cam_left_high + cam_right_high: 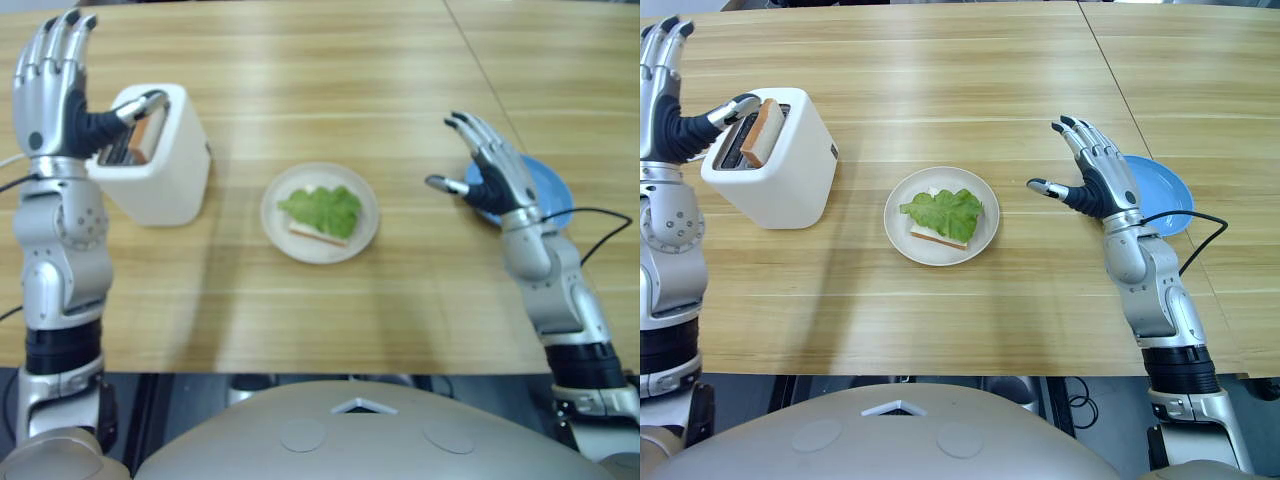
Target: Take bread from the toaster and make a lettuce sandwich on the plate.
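Left hand [45,105]: fingers straight, thumb beside toast slice [758,132] in toaster [790,190]. Advise squarely pinching it, lifting vertically. Right hand [1098,178]: splayed, empty.

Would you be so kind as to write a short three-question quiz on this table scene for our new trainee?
1. True or false: a slice of bread stands in the toaster.
2. What lies on the bottom slice on the white plate? A) cheese B) lettuce C) nothing
3. Fill in: the blue plate lies by the robot's ___ hand.

Key: 1 true; 2 B; 3 right. The right hand is open and holds nothing.
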{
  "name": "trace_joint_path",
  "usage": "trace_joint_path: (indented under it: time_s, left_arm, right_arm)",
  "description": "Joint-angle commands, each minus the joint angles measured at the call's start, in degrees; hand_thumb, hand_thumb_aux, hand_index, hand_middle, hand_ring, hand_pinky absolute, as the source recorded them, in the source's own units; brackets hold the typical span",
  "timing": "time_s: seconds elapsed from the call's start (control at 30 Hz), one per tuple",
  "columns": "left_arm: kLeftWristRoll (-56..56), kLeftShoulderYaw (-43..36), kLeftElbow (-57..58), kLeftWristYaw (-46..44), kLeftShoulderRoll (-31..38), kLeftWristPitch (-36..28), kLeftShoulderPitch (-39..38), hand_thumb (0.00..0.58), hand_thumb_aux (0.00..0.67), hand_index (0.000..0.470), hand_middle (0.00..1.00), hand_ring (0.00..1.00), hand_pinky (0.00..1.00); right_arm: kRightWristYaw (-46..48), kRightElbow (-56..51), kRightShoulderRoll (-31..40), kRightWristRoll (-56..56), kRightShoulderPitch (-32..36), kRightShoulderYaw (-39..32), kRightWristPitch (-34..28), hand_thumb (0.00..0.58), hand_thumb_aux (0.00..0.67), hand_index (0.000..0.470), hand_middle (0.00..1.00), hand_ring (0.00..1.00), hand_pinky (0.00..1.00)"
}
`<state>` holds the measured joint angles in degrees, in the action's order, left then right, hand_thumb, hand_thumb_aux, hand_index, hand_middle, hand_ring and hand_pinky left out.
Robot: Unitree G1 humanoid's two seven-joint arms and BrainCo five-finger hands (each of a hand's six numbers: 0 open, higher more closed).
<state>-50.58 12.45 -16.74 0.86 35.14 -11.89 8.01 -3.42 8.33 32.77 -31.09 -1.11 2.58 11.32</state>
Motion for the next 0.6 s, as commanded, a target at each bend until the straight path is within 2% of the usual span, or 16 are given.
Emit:
trace_joint_path:
  time_s: [0.03, 0.6]
  left_arm:
    - [-3.52, -2.50, 8.29, -1.36, 1.60, -3.82, -0.32, 0.000, 0.000, 0.000, 0.00, 0.00, 0.00]
    - [-0.28, -9.55, 21.86, -0.71, 1.38, -6.48, 2.94, 0.000, 0.000, 0.000, 0.00, 0.00, 0.00]
  right_arm:
    - [0.01, -0.53, -0.56, 1.33, -0.46, 0.99, 0.78, 0.000, 0.000, 0.000, 0.00, 0.00, 0.00]
    - [-0.45, -1.25, -0.46, 0.30, -1.30, 0.86, 0.85, 0.000, 0.000, 0.000, 0.00, 0.00, 0.00]
